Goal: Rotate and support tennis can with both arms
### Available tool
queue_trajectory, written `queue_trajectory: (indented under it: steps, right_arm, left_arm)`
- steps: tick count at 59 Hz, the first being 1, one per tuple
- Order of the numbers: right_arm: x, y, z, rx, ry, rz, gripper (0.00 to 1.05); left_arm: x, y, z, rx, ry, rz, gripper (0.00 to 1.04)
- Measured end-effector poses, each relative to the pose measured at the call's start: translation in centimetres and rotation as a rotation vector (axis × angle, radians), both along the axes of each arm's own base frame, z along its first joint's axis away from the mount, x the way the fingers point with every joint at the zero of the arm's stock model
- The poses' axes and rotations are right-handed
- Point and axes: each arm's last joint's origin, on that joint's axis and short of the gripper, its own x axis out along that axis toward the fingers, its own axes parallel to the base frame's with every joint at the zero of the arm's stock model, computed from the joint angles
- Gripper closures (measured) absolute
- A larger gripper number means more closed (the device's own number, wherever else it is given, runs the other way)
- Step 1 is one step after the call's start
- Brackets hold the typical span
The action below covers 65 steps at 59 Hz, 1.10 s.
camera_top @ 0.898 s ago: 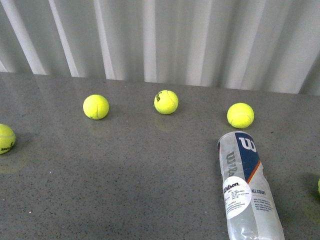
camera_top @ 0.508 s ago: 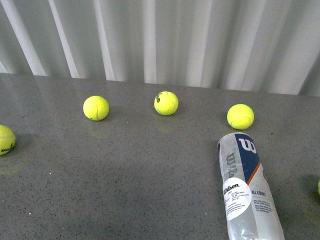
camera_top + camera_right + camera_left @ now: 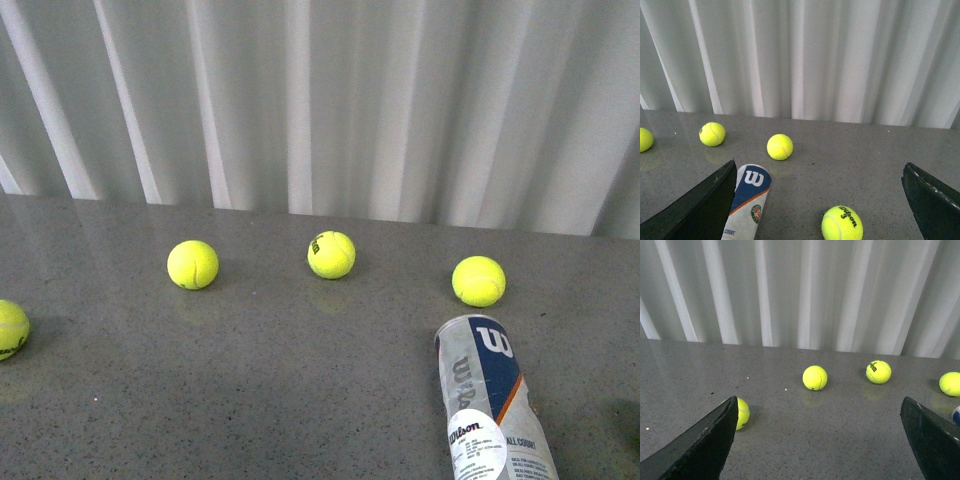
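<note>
The tennis can [image 3: 490,400] lies on its side at the front right of the grey table [image 3: 280,400]. Its navy "W" end points toward the curtain, and the frame edge cuts off its near end. Neither arm shows in the front view. In the right wrist view the tennis can [image 3: 751,197] lies just beside one black finger [image 3: 700,210], partly hidden by it. My right gripper [image 3: 817,212] is open, with only a tennis ball [image 3: 841,223] on the table between its fingers. My left gripper [image 3: 820,450] is open over bare table, far from the can.
Tennis balls lie in a row near the curtain [image 3: 192,264] [image 3: 331,254] [image 3: 478,281], and one sits at the left edge [image 3: 8,328]. One ball [image 3: 741,413] lies by a left finger. A white pleated curtain [image 3: 320,100] closes off the table's far edge.
In the front view everything has slid lower in the frame, so more curtain shows and less of the can. The balls and can keep their places relative to each other.
</note>
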Motion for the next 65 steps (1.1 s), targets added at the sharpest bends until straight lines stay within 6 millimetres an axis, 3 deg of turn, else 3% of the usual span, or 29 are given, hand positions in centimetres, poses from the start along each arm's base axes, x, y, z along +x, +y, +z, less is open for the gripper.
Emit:
queue_trajectory:
  steps: [6,13,17,22,25,32,40,44,50,57,65]
  right_arm:
    - [0.3,0.4,2.3,0.049,0.064,-0.232,0.07]
    - [2.5,-0.4,8.1,0.126,-0.1,-0.287,0.07]
    - [5.4,-1.4,11.1,0.171,-0.123,-0.277,0.07]
    - [9.7,-2.3,12.6,0.212,-0.035,-0.275,0.07]
    - [13.6,-2.6,12.8,0.229,0.077,-0.268,0.07]
    - [21.2,-1.8,10.6,0.231,0.361,-0.231,0.07]
    - [26.2,1.9,6.4,0.173,0.661,-0.106,0.07]
    - [26.7,5.5,3.4,0.149,0.809,-0.012,0.07]
    - [26.0,9.6,1.0,0.131,0.896,0.076,0.07]
    - [24.9,11.6,-1.0,0.141,0.947,0.113,0.07]
    - [23.9,11.6,-3.3,0.171,1.0,0.102,0.07]
  left_arm:
    - [0.0,0.0,0.0,0.0,0.0,0.001,0.07]
    - [0.0,0.0,0.0,0.0,0.0,-0.001,0.07]
    - [0.0,0.0,0.0,0.0,-0.001,0.0,0.07]
    - [0.0,0.0,0.0,0.0,0.0,0.0,0.07]
    - [0.0,0.0,0.0,0.0,0.0,0.0,0.07]
    - [0.0,0.0,0.0,0.0,0.0,0.0,0.07]
    - [0.0,0.0,0.0,0.0,0.0,0.0,0.07]
    - [0.0,0.0,0.0,0.0,0.0,0.0,0.07]
    - [0.0,0.0,0.0,0.0,0.0,0.0,0.07]
    - [0.0,0.0,0.0,0.0,0.0,0.0,0.07]
    - [0.0,0.0,0.0,0.0,0.0,0.0,0.07]
